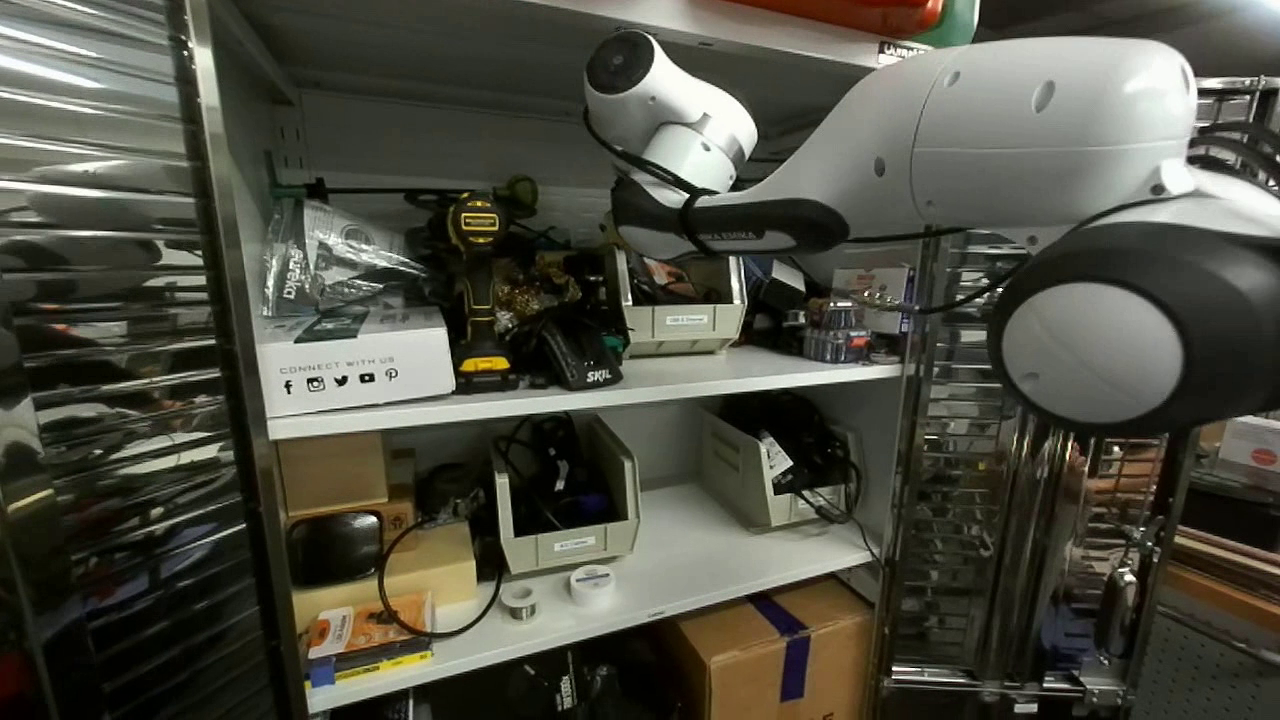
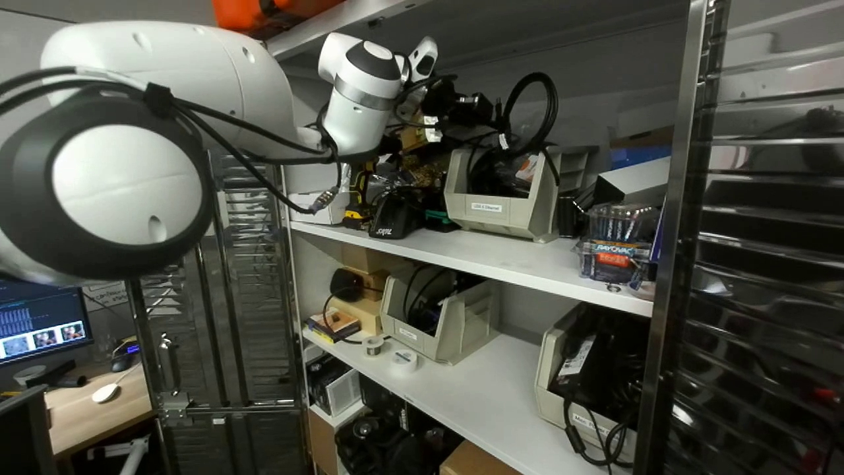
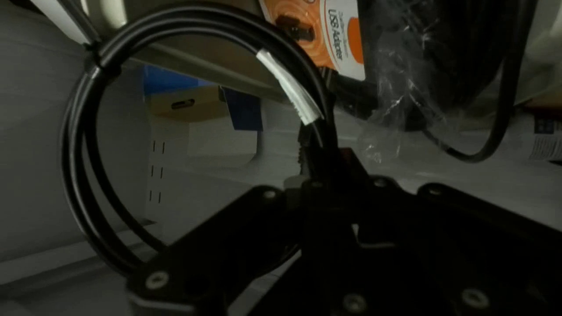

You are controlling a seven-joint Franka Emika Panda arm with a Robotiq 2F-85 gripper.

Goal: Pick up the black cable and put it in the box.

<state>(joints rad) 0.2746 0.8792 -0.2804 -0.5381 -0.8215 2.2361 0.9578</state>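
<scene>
Pinching the black cable (image 2: pixel 551 109), the tool (image 3: pixel 325 163) has the coil standing to its right in an exterior view, long axis nearly upright. Below the tool sits the labelled bin (image 2: pixel 506 219), near the front edge of the worktop (image 2: pixel 422 245); farther right, boxes and battery packs, then the metal upright (image 2: pixel 686 158).

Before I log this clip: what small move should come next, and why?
Probably lower the gripper slightly before releasing: it grips the black cable, and in an exterior view most of the loop shows above the rim of the labelled bin, apparently the target.
</scene>
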